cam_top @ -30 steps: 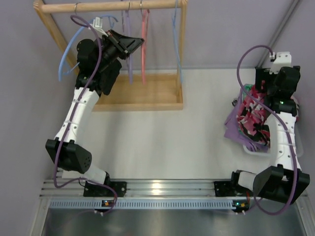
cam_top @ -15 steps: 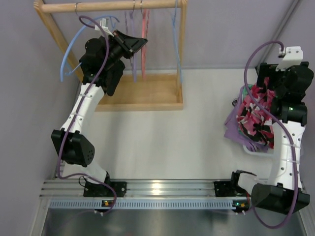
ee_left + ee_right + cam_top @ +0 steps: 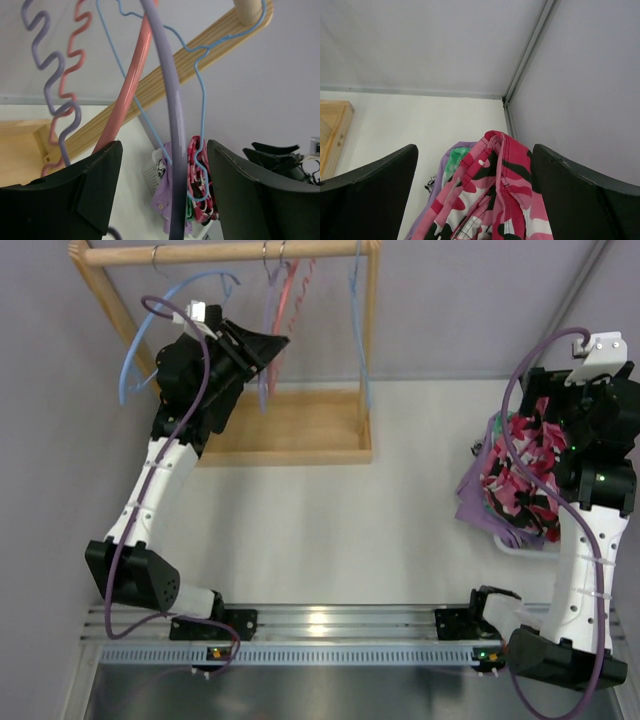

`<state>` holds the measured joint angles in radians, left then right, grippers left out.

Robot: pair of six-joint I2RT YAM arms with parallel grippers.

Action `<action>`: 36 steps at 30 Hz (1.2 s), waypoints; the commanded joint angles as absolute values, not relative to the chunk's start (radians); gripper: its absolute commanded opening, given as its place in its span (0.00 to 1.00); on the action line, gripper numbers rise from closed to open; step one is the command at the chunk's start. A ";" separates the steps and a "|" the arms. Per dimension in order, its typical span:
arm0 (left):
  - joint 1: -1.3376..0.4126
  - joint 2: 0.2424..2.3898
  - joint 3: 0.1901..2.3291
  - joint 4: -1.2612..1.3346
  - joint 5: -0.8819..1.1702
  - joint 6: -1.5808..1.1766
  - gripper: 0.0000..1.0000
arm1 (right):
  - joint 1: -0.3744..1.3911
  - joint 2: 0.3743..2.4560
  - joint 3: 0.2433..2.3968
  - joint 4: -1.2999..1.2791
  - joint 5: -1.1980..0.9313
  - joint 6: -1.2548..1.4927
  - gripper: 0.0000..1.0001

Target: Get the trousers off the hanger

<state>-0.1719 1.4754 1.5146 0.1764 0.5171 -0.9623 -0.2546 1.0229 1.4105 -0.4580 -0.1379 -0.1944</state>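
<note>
Left end effector (image 3: 165,160) has opened, jaws astride hanger (image 3: 167,100), now hung tilted on rack (image 3: 200,253). Right end effector (image 3: 475,150), open, hovers over trousers (image 3: 495,175), well apart from hanger: removal apparently complete.

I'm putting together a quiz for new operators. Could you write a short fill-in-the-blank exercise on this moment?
1. The trousers lie on the ___ side of the top view, off the lilac hanger.
2. The left gripper has its jaws ___ around the lilac hanger's bar.
3. The right gripper, jaws wide apart, holds ___.

Missing words: right; open; nothing
</note>
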 commanded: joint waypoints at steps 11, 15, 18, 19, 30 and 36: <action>-0.133 1.131 1.313 -0.197 0.298 -0.490 0.98 | -0.265 0.959 1.417 -0.494 -0.360 -0.170 0.99; -0.133 1.074 1.324 -0.403 0.259 -0.283 0.98 | -0.265 0.962 1.417 -0.555 -0.457 -0.181 0.99; -0.133 1.023 1.312 -0.540 0.183 -0.183 0.98 | -0.265 0.963 1.399 -0.565 -0.483 -0.169 0.99; -0.133 1.011 1.307 -0.586 0.172 -0.157 0.98 | -0.265 0.960 1.381 -0.563 -0.495 -0.166 0.99; -0.133 0.824 1.216 -0.852 0.196 -0.016 0.98 | -0.265 0.928 1.324 -0.670 -0.612 -0.218 0.99; -0.133 0.743 1.183 -0.951 0.052 0.095 0.98 | -0.265 0.812 1.171 -0.750 -0.653 -0.279 0.99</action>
